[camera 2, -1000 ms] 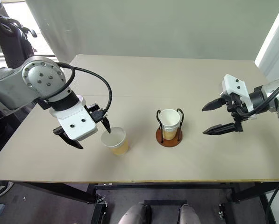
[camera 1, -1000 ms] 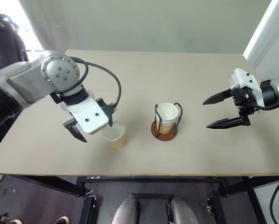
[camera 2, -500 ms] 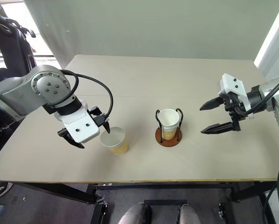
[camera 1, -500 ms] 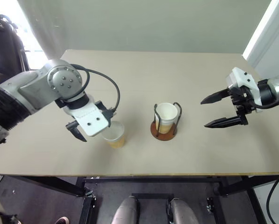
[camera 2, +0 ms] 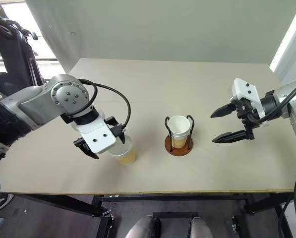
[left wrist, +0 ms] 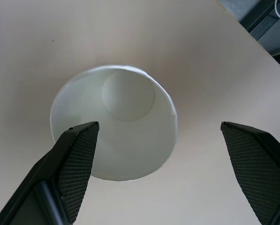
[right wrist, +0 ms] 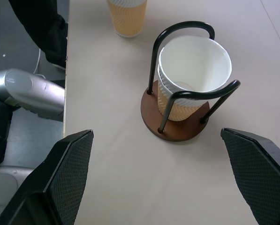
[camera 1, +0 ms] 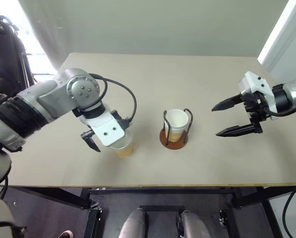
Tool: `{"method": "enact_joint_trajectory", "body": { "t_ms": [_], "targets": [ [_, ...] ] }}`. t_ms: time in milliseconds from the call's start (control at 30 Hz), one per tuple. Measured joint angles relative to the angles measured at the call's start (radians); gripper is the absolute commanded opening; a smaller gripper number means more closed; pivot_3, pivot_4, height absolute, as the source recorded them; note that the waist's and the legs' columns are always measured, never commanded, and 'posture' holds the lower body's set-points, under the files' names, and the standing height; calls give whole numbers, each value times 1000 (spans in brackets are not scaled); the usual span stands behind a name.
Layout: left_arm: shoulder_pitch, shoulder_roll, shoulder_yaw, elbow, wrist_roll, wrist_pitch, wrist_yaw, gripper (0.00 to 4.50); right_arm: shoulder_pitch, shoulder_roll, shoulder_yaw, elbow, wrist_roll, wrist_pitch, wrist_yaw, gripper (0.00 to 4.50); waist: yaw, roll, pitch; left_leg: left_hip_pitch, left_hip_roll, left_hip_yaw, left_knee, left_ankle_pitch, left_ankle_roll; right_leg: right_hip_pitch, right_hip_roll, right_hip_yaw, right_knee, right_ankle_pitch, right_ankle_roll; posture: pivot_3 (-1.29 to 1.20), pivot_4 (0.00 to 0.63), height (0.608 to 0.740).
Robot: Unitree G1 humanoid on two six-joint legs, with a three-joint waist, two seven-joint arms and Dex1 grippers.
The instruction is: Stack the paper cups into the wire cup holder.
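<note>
The wire cup holder (camera 1: 175, 133) stood near the middle of the bench (camera 1: 197, 79), and it already carried nested paper cups (right wrist: 192, 75); the right wrist view showed a second rim just under the top one, so two cups seemed to be stacked there. One loose cup (camera 1: 122, 145) remained upright on the bench, well to the left of the holder and a little nearer the front edge. By that reckoning the job looked about two-thirds done, with this last cup left to be lifted and dropped into the stack.

The left pincer (camera 2: 104, 140) hung directly over the loose cup, pointing down, its fingers (left wrist: 76, 161) spread wide with one over the rim and the other outside the cup, so it gripped nothing. The right pincer (camera 1: 233, 117) was poised in the air well to the right of the holder, released and empty, aimed toward it
</note>
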Motion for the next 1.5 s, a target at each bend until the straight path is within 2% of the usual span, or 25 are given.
{"method": "enact_joint_trajectory", "body": {
  "t_ms": [467,567,900,933,1300,1500],
  "targets": [
    [27,-10,12,14,49,-31,0,4464,2,1,0,-4,8,16,-7,4500,0,0,0,0,0,0,0,0,0,0,0,0,0,0,0,0,150,740],
    [30,-10,12,14,64,-42,0,3895,2,2,0,-4,9,20,-9,4500,0,0,0,0,0,0,0,0,0,0,0,0,0,0,0,0,150,740],
    [63,-38,38,52,85,-148,0,235,2,10,0,-8,21,35,-23,4500,1,0,0,0,0,0,0,0,0,0,0,0,0,0,0,0,150,740],
    [66,-42,38,58,85,-154,0,29,2,10,0,-9,23,37,-23,4500,1,0,0,0,0,0,0,0,0,0,0,0,0,0,0,0,150,740],
    [63,-60,38,113,84,-191,0,29,3,10,0,-18,29,45,-29,4500,1,0,0,0,0,0,0,0,0,0,0,0,0,0,0,0,150,740],
    [11,-174,73,274,93,-189,0,29,4,8,0,-20,29,45,-30,4500,7,0,0,-1,0,0,0,1,0,0,0,0,0,1,-1,0,150,740]
  ]
}}
